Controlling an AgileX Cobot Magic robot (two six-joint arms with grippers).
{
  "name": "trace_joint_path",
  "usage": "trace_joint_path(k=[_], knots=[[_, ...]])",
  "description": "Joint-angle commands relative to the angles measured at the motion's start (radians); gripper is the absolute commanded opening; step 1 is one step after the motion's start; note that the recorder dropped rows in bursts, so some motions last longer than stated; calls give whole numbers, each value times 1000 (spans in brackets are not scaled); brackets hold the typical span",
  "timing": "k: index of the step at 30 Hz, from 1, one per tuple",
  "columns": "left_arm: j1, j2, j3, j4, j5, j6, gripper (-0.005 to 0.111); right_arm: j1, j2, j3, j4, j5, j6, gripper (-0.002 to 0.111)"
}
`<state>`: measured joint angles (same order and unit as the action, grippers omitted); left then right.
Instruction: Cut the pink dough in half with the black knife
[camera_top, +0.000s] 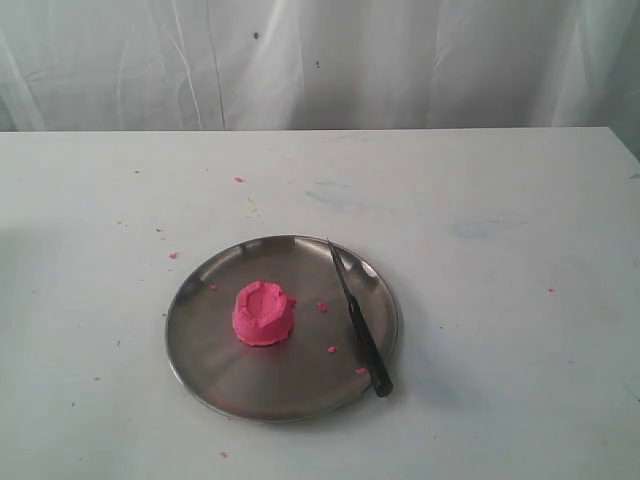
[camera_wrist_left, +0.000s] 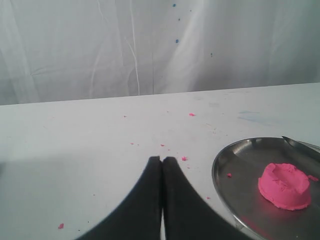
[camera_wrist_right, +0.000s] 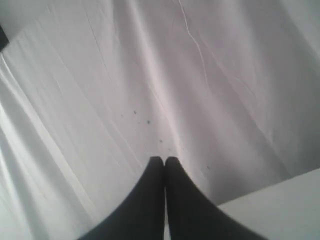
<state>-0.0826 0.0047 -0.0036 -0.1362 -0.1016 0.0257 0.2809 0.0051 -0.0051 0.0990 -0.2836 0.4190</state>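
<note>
The pink dough (camera_top: 262, 314) is one round dented lump left of centre on the steel plate (camera_top: 210, 350). The black knife (camera_top: 359, 322) lies across the plate's right side, blade tip toward the back, handle over the front right rim. Neither gripper shows in the exterior view. In the left wrist view my left gripper (camera_wrist_left: 162, 159) is shut with nothing in it, over bare table left of the plate (camera_wrist_left: 235, 195); the dough (camera_wrist_left: 285, 185) shows there and the knife's blade tip (camera_wrist_left: 295, 144) at the rim. My right gripper (camera_wrist_right: 164, 159) is shut and empty, facing the white curtain.
Tiny pink crumbs (camera_top: 322, 306) lie on the plate and scattered over the white table (camera_top: 500, 250). A white curtain (camera_top: 320, 60) hangs along the table's far edge.
</note>
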Motion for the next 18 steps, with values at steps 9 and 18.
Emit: trace_joint_path(k=[9,18], knots=[[0,-5,4,-7,-3,0,0,-1,-5,-141,-392,-103,364,0],[0,-5,4,-7,-3,0,0,-1,179,-420,-870,69,739,0]])
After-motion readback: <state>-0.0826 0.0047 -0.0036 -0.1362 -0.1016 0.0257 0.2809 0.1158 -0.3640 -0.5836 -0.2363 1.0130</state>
